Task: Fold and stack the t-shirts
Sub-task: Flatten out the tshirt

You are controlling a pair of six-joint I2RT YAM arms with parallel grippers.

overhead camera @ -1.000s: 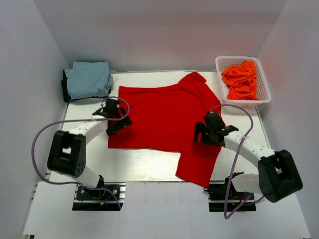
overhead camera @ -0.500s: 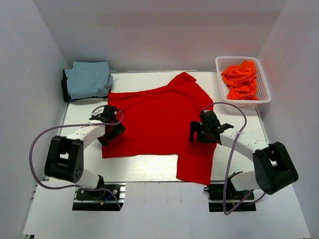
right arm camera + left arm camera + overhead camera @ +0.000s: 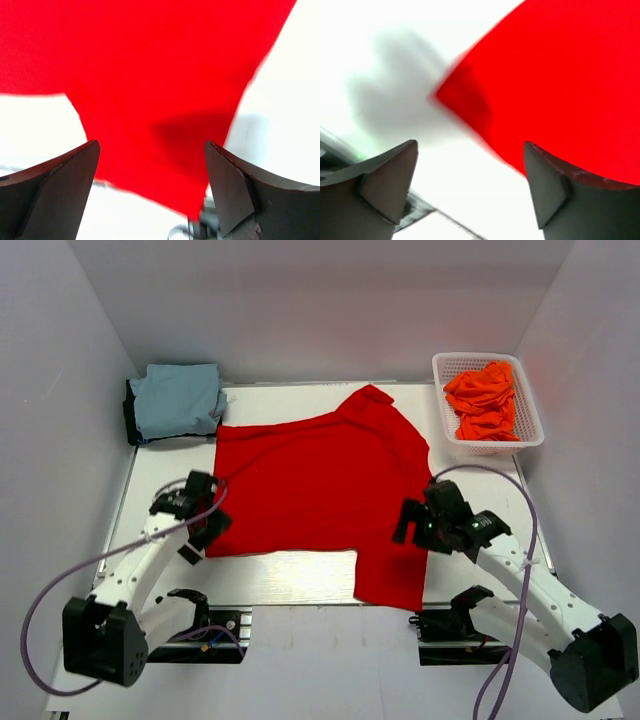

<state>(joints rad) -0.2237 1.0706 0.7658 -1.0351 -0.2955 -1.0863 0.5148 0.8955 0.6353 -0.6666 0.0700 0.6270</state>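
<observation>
The red t-shirt (image 3: 315,485) lies spread flat on the white table, one sleeve at the far edge and one hanging over the near edge. It partly fills the left wrist view (image 3: 560,75) and the right wrist view (image 3: 160,70). My left gripper (image 3: 205,525) is open and empty above the shirt's near left corner. My right gripper (image 3: 418,525) is open and empty above the shirt's right side, near the front sleeve. A folded light blue t-shirt (image 3: 178,400) lies at the back left. Orange t-shirts (image 3: 484,400) are bunched in the basket.
A white mesh basket (image 3: 531,425) stands at the back right corner. The blue shirt rests on a dark folded cloth (image 3: 132,418). White walls close in the left, right and back. The table's near edge (image 3: 290,604) has the arm bases below it.
Both arms have pulled back toward the near edge and lifted off the shirt. Since one second ago the shirt has slid left and flattened; it now lies still.
</observation>
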